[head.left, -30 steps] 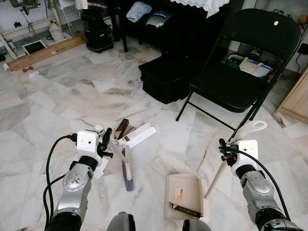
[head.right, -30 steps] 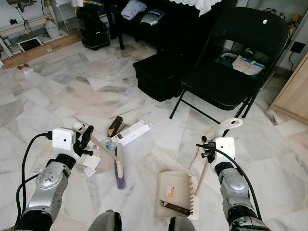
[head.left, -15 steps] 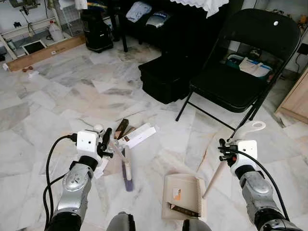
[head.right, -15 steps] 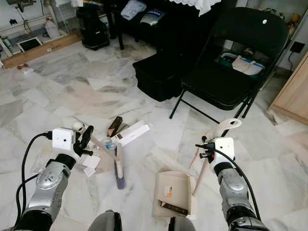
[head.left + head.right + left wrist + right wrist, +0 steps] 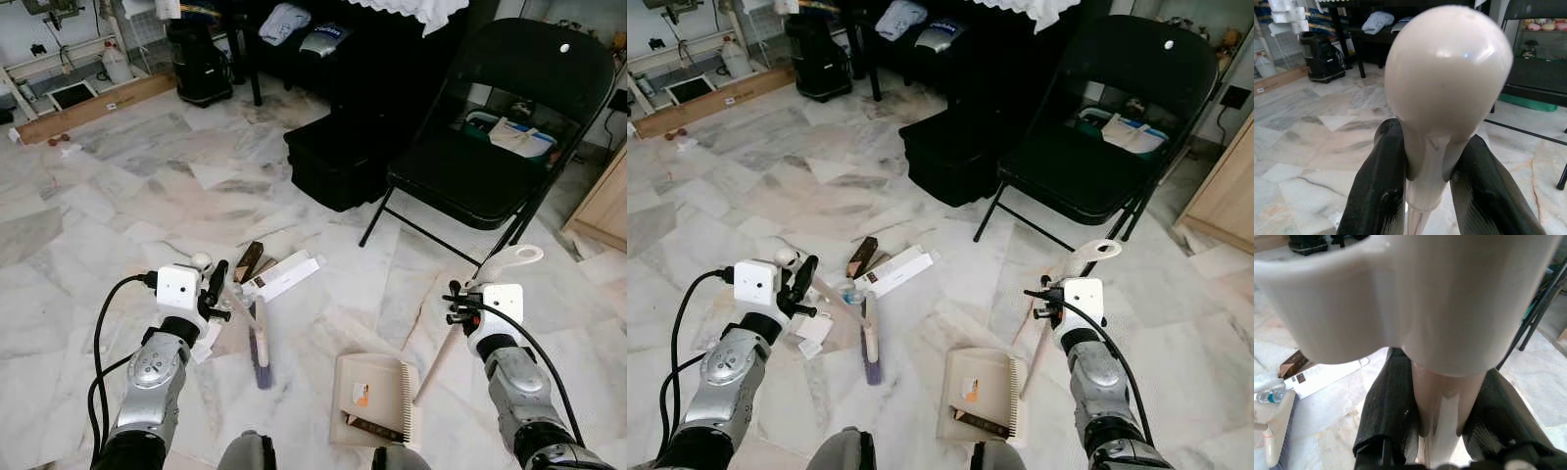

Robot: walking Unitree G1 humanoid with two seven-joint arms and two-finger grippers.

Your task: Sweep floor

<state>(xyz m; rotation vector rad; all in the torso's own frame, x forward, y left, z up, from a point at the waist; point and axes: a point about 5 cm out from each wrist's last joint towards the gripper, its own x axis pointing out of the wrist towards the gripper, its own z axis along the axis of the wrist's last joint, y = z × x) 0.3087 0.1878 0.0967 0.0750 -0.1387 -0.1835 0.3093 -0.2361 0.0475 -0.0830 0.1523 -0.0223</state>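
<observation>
My left gripper (image 5: 217, 290) is shut on the cream handle of a small broom (image 5: 259, 343), whose purple bristles rest on the marble floor; the handle's round knob (image 5: 1448, 73) sits between my black fingers (image 5: 1378, 196). My right gripper (image 5: 457, 309) is shut on the long cream handle of a dustpan (image 5: 377, 398) that lies flat on the floor in front of me. A dark flat piece lies in the pan, which has an orange sticker on it. Litter sits by the broom: a brown box (image 5: 247, 260), a white carton (image 5: 283, 275) and a small plastic bottle (image 5: 851, 292).
A black folding chair (image 5: 500, 147) stands at the right with bags behind it. A black case (image 5: 338, 162) lies on the floor ahead, dark furniture beyond it. A black vacuum (image 5: 199, 64) and a long cardboard box (image 5: 93, 106) stand at the back left. A wooden cabinet (image 5: 602, 201) is far right.
The dustpan has slid slightly left and toward me on the floor, with my right gripper still holding its handle. The broom and left arm hold the same place.
</observation>
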